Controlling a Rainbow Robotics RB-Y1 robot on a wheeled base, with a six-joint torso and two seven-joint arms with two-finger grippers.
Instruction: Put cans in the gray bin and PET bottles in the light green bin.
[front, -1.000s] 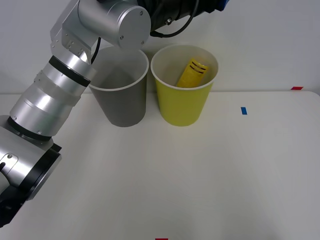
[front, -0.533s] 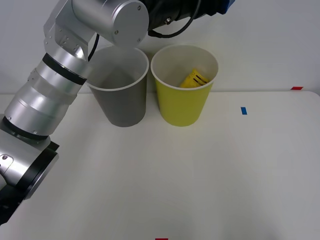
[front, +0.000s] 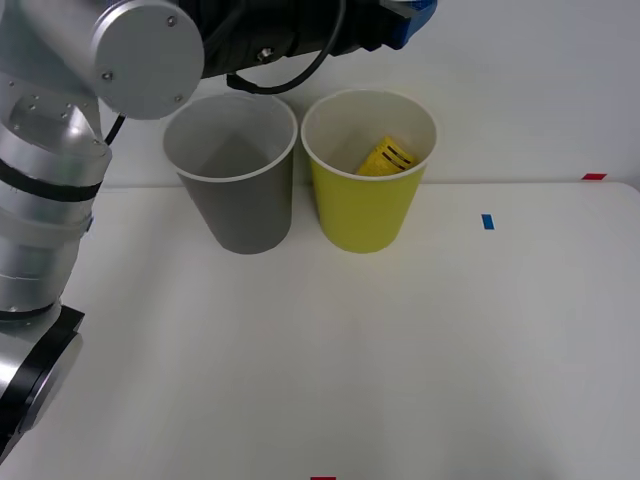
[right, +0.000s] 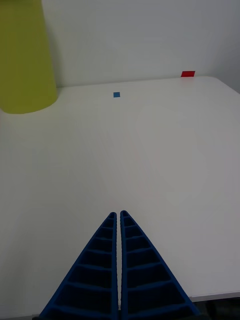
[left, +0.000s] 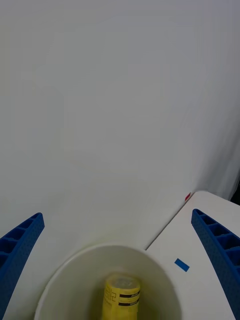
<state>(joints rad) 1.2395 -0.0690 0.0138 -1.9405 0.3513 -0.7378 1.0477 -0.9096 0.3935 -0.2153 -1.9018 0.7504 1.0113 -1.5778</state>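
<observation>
The PET bottle (front: 386, 158), yellow-labelled with black stripes, lies tilted inside the light green bin (front: 366, 205). In the left wrist view the bottle (left: 121, 296) rests deep in the white-walled bin (left: 65, 280). My left gripper (left: 116, 217) hangs open above that bin with nothing between its fingers. Its blue tip (front: 410, 14) sits at the front view's top edge. The gray bin (front: 240, 205) stands just left of the green one. My right gripper (right: 120, 216) is shut and holds nothing, low over the table. Cans are out of view.
The two bins stand against a white wall at the back of the white table (front: 400, 350). A blue tape mark (front: 488, 221) and a red one (front: 594, 176) lie to the right. The light green bin (right: 22, 60) stands far ahead of my right gripper.
The bottle has dropped from leaning high in the light green bin to lying lower inside it. My left arm's elbow has swung leftward and the gripper has shifted slightly left.
</observation>
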